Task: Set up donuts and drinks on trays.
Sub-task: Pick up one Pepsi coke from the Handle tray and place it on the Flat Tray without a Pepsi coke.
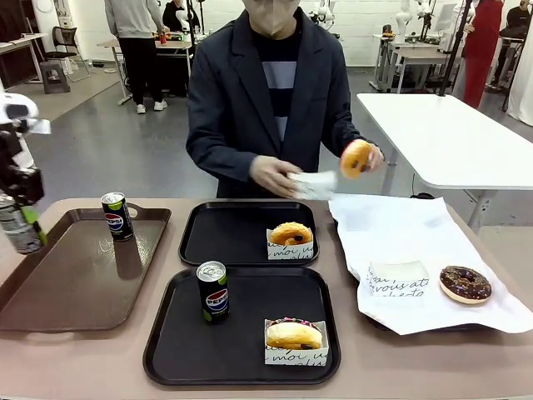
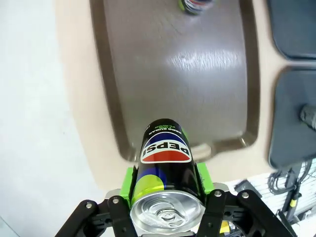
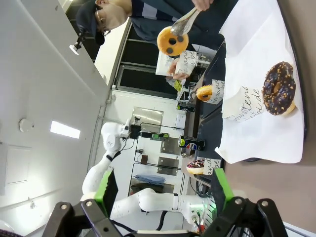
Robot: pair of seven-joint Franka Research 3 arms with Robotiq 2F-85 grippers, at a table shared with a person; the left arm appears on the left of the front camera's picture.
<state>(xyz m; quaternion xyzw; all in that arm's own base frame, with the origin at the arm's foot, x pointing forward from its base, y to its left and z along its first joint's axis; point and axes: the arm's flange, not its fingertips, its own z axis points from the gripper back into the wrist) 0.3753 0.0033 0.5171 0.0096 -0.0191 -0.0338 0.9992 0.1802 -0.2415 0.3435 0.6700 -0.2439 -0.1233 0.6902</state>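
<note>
Front view, from the left: the left arm's jaws hold a Pepsi can (image 1: 17, 227) at the picture's left edge, by the left end of the long brown tray (image 1: 50, 292). The can looks lifted off the tray rather than standing on it. The left wrist view shows the grip plainly. The jaws are partly closed, and their green pads (image 2: 129, 183) press the can's (image 2: 167, 168) two sides just below its silver top.

A second Pepsi can (image 1: 117, 215) stands at the brown tray's far end. Right of it lie the two black trays. The near black tray (image 1: 175, 350) carries a can (image 1: 213, 292) and a sleeved donut (image 1: 293, 335), so it looks complete. The far black tray (image 1: 208, 242) has only a yellow-iced sleeved donut (image 1: 291, 233), with its left part bare.

Beyond that tray, a person's hand (image 1: 271, 175) holds a paper sleeve (image 1: 315, 183). The other hand (image 1: 373, 157) brings an orange donut (image 1: 356, 158) to the sleeve. On the white paper (image 1: 400, 229) at the right lie an empty sleeve (image 1: 398, 279) and a chocolate sprinkled donut (image 1: 465, 283).

The step in hand seems to be moving a drink to the far black tray. The next move calls for carrying the can right and setting it upright on the bare left part, clear of the donut.

In the right wrist view, the right arm's jaws stand spread, with nothing between their green pads (image 3: 222, 190).
</note>
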